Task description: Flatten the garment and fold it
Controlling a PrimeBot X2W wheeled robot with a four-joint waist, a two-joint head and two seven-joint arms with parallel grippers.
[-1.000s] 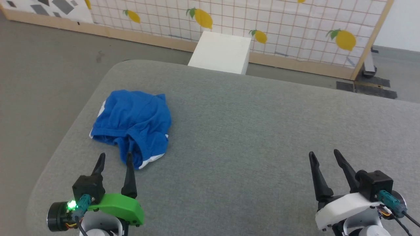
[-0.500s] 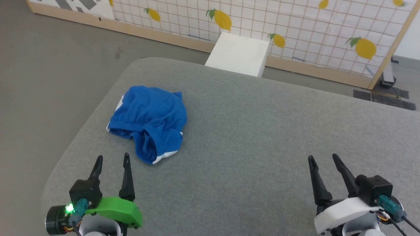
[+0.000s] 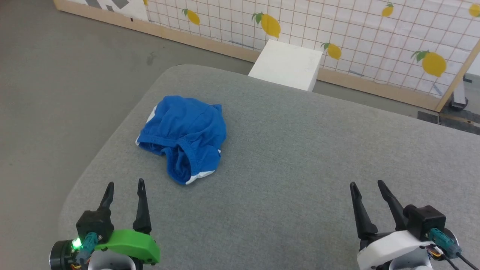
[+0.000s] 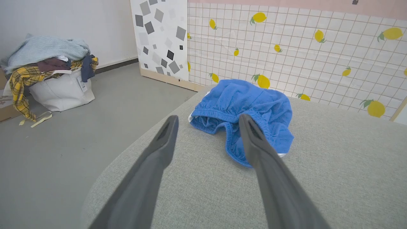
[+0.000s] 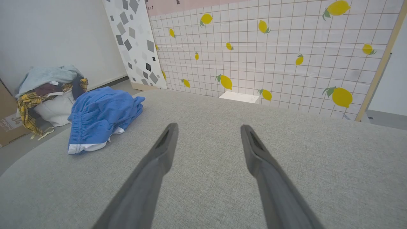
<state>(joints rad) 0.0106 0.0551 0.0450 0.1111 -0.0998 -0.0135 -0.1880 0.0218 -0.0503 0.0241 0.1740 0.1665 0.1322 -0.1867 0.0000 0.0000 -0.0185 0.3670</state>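
Left gripper (image 3: 125,182): lower left of the head view, fingers spread apart, nothing between them; over the near left part of the desk, just short of the garment and clear of it.
Right gripper (image 3: 366,183): lower right, fingers spread apart, empty; over bare desk, well apart from the garment.
Desk (image 3: 300,161): grey fabric-covered top, rounded far left corner.
Garment (image 3: 183,129): royal-blue shorts in a crumpled heap on the left part of the desk, ahead of the left gripper; gathered waistband towards the robot, white trim at the near and left edges.
White box (image 3: 287,63): beyond the desk's far edge, in front of the screen.
Screen (image 3: 360,26): white grid with lemons, wooden frame.
Laundry bag (image 4: 60,90): white, heaped with clothes, on the floor left of the desk.
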